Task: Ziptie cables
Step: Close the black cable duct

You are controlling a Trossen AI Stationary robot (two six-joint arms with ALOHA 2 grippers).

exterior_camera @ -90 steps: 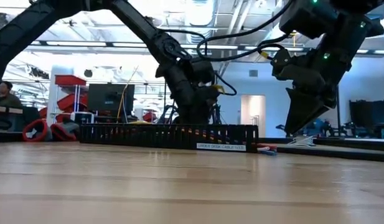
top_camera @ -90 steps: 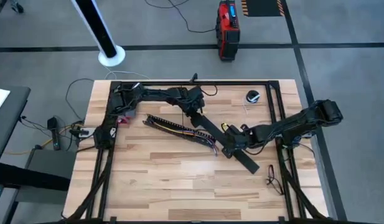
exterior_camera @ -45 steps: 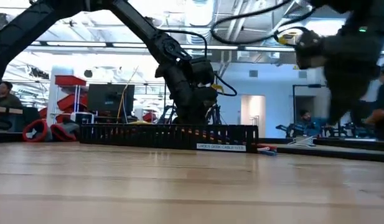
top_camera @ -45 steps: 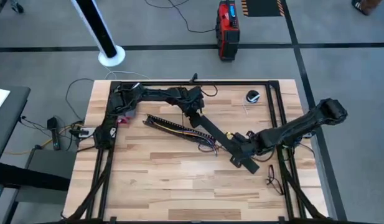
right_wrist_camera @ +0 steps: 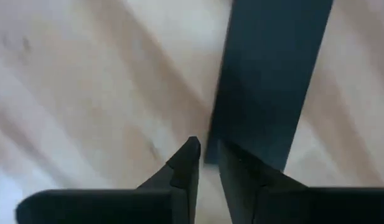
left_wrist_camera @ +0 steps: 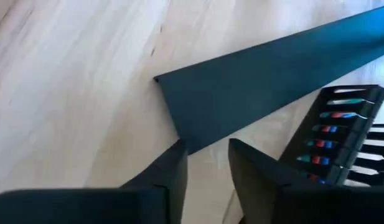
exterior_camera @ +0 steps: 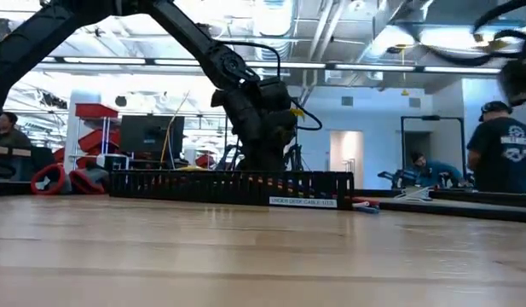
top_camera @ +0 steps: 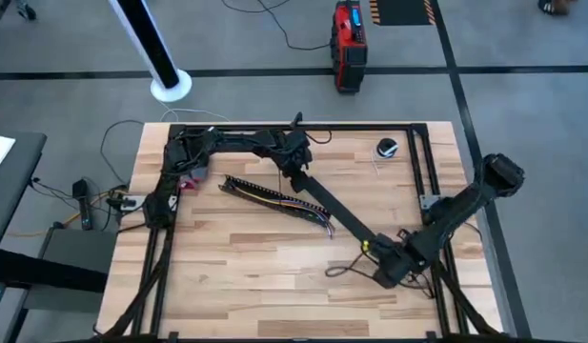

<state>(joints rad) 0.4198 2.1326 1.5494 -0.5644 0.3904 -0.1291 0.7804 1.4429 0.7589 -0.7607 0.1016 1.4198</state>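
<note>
The left gripper [top_camera: 295, 170] sits near the far edge of the worktop [top_camera: 236, 267], about midway along it, its fingers [left_wrist_camera: 173, 171] drawn to a narrow gap at the upper end of the flat black strip [top_camera: 339, 213]; whether they actually pinch the strip's edge cannot be told. That strip runs diagonally across the worktop toward the near right corner, where the right gripper [top_camera: 387, 269] is low over its other end. In the right wrist view its fingers [right_wrist_camera: 187, 163] stand a narrow gap apart right at the strip's corner [right_wrist_camera: 266, 81], and contact cannot be judged. The cables [top_camera: 292, 202] lie in the comb-slotted channel [top_camera: 274, 197], which curves across the middle of the worktop just on the left-arm side of the strip; red and blue wires [left_wrist_camera: 332, 114] show between its slots. A thin dark loop of the arm's own cable hangs beside the right gripper. A small dark round object [top_camera: 387, 148] rests near the far right corner. The near half of the worktop, left of the right gripper, is bare wood. In the low view a person [exterior_camera: 503, 158] stands beyond the table.
</note>
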